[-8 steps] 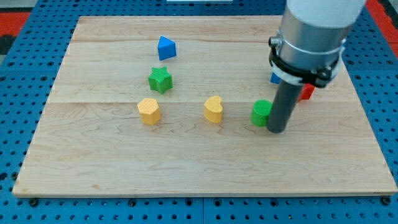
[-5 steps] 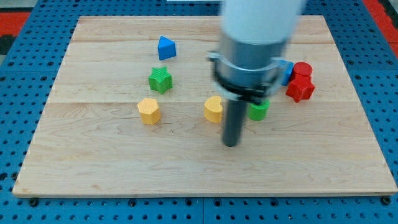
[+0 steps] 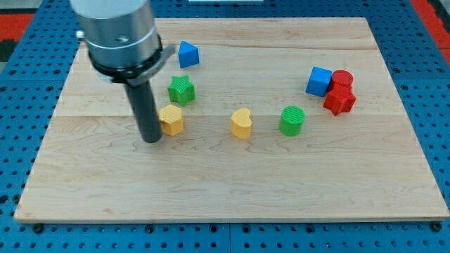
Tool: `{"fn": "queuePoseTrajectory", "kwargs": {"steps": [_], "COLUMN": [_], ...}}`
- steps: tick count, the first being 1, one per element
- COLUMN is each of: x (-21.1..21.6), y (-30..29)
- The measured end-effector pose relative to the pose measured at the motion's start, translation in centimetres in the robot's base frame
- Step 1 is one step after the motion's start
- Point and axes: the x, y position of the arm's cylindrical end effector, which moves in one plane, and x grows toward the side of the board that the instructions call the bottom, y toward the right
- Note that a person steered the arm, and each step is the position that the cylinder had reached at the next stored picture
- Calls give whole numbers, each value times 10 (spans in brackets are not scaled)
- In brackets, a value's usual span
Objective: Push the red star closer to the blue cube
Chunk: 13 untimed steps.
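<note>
The red star point(image 3: 340, 101) lies at the view's right on the wooden board point(image 3: 232, 176), just below and right of the blue cube point(image 3: 319, 81); they look close or touching. A red cylinder point(image 3: 342, 79) stands right of the cube, above the star. My tip point(image 3: 150, 138) is far off at the view's left, right beside the left edge of a yellow hexagonal block point(image 3: 171, 119).
A green star point(image 3: 181, 90) and a blue triangular block point(image 3: 187, 54) lie above the yellow hexagon. A yellow heart point(image 3: 242, 123) and a green cylinder point(image 3: 292, 120) lie mid-board. Blue pegboard point(image 3: 28, 84) surrounds the board.
My rod swept from the view's right, beside the green cylinder, across the board to the left, ending next to the yellow hexagon. The yellow hexagon and the green cylinder have shifted slightly; the other blocks look unmoved.
</note>
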Motion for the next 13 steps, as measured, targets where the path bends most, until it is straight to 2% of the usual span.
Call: {"fn": "queuePoseTrajectory", "kwargs": {"steps": [2,3,4,5,6,7,9,12,13], "x": [-7,29,32,15,-6,-39,-60,-85,-73], "y": [-33,28,138,259,316,317,314,284,306]}}
